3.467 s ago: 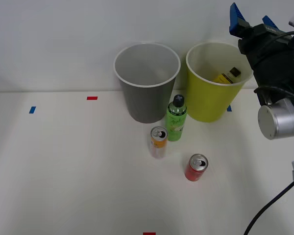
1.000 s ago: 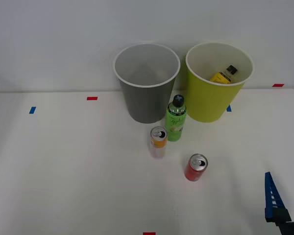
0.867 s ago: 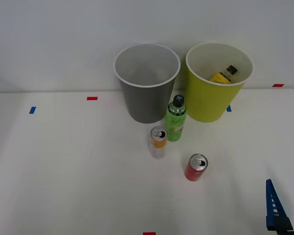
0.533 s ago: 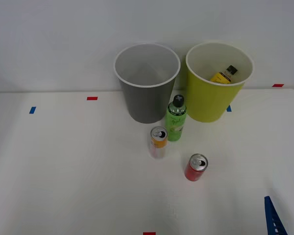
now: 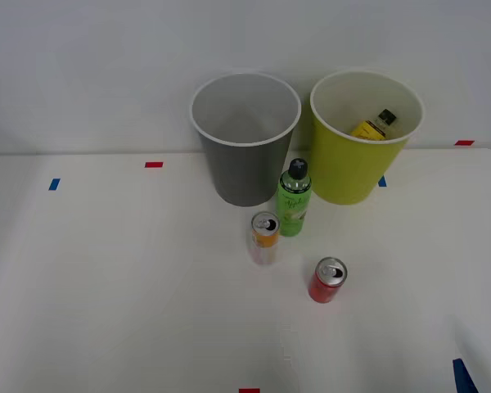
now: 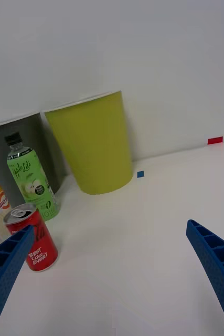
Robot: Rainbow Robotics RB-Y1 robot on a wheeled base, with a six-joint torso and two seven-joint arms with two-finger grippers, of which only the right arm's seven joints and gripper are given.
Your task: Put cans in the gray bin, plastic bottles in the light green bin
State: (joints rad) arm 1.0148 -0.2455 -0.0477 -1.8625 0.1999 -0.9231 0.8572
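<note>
My right gripper [image 6: 112,262] has pulled back low, fingers spread, empty. Yellow bottle [image 5: 375,126] now in light green bin [image 5: 352,176] — 1 done; red can [image 6: 33,237] is nearest, prob next.

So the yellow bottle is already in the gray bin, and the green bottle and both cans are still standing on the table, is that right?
Not quite. The front view shows the yellow bottle lying inside the light green bin, not the gray bin. The rest holds: the green bottle, the white-and-orange can and the red can stand on the table.
</note>
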